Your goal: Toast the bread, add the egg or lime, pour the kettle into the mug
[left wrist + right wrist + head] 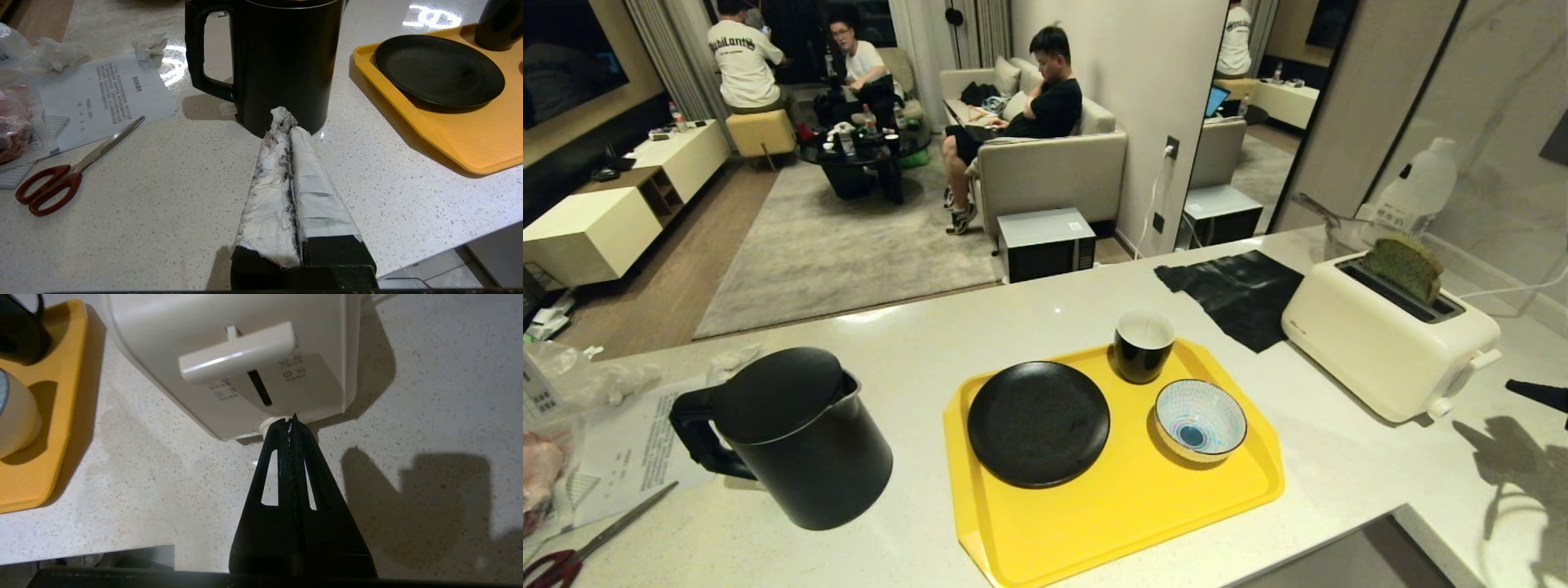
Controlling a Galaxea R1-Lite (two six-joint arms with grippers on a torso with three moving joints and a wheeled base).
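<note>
Closing in on the toaster lever

Right gripper clenched empty, tips near lever, poised to press bread down.

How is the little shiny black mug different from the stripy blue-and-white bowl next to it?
The glossy black mug is taller and narrower; the blue-and-white striped bowl is wider and shallower. The mug is plain white inside; the bowl has fine stripes and a blue centre. The mug stands farther back on the yellow tray. Both are upright and look empty.
</note>
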